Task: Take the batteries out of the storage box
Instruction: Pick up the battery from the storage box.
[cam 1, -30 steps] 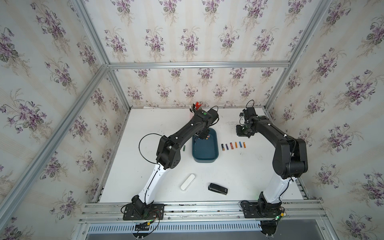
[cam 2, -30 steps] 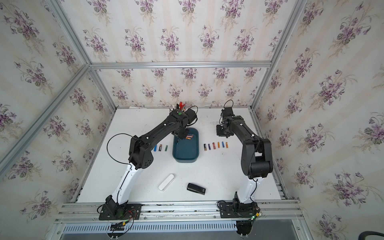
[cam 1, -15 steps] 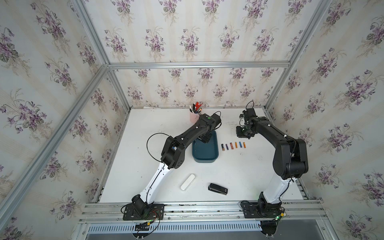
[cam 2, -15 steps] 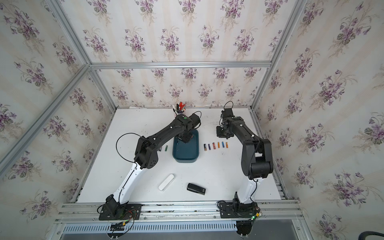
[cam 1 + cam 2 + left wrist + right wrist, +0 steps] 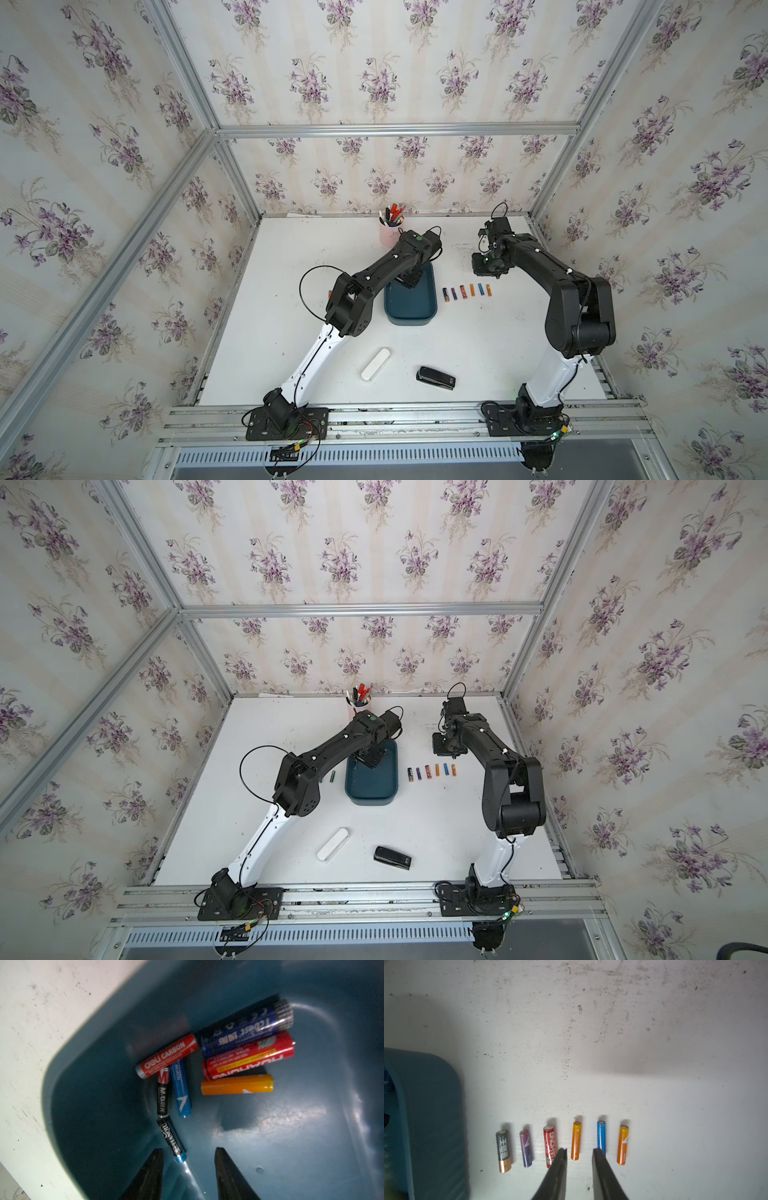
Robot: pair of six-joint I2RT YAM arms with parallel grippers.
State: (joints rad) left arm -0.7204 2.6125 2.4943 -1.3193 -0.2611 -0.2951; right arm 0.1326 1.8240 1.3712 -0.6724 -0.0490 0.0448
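The left arm [image 5: 386,266] has edged right; the left gripper [image 5: 189,1148] hangs spread over batteries [image 5: 236,1084] in the storage box [image 5: 93,1084]. The right gripper [image 5: 579,1149] is slightly parted, empty.

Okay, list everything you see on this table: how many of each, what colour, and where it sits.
storage box: one, dark teal, mid-table.
batteries in the box: seven, two red, two blue, two black, one orange, bunched at its far end.
row of batteries: six, grey-gold, purple, red, orange, blue, orange, on the table between box and right arm.
green battery: one, on the table at the box's other side; the left arm may hide more.
pen cup: one, pink, at the back, holding red and black pens.
white case: one, near the front.
black stapler-like object: one, beside the case.
left gripper: open, inside the box.
right gripper: open, empty, over the row.
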